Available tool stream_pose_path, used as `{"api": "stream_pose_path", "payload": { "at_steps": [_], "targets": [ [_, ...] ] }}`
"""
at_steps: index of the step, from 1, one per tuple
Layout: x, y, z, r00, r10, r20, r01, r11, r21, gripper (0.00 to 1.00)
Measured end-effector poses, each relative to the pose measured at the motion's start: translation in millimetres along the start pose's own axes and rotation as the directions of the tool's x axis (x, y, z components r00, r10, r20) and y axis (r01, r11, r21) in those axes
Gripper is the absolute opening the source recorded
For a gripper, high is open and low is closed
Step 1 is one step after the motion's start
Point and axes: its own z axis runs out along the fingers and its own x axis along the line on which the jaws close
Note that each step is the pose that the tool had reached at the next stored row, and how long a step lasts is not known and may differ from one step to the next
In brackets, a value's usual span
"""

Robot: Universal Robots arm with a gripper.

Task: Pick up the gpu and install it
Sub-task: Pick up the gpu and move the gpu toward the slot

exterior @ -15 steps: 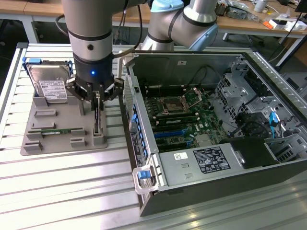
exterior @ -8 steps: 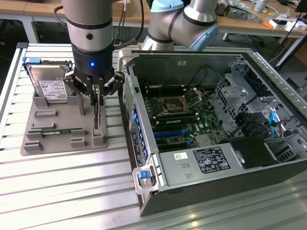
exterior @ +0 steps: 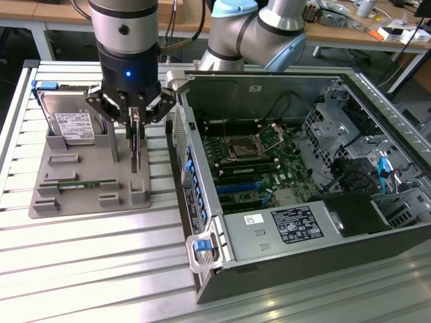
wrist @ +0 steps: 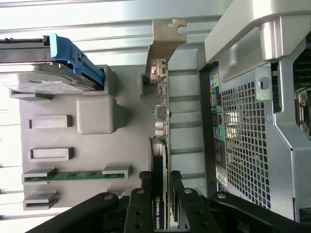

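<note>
The gpu (exterior: 137,151) is a slim black card held on edge above the grey holder (exterior: 74,202), its silver bracket (wrist: 165,43) at the far end. My gripper (exterior: 135,126) is directly above it, with a finger on each flat side of the card. In the wrist view the gpu (wrist: 160,145) runs between the two black fingers (wrist: 141,194), which press against it, so the gripper (wrist: 159,178) is shut on the card. The card hangs clear of the holder (wrist: 97,116). To the exterior view's right, the open computer case (exterior: 269,229) exposes its motherboard (exterior: 249,161).
A silver hard drive (exterior: 71,124) with a blue tab stands at the holder's back, and a green memory stick (exterior: 74,183) lies near its front. The case's perforated rear wall (wrist: 248,136) stands close beside the gpu. Slatted metal table (exterior: 101,269) all around.
</note>
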Motion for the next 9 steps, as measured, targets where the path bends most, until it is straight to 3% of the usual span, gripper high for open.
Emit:
{"api": "stream_pose_path", "payload": {
  "at_steps": [9],
  "targets": [
    [-0.7, 1.3, -28.3, 1.0, 0.0, -0.0005, 0.0, 1.0, -0.0063, 0.26]
  ]
}}
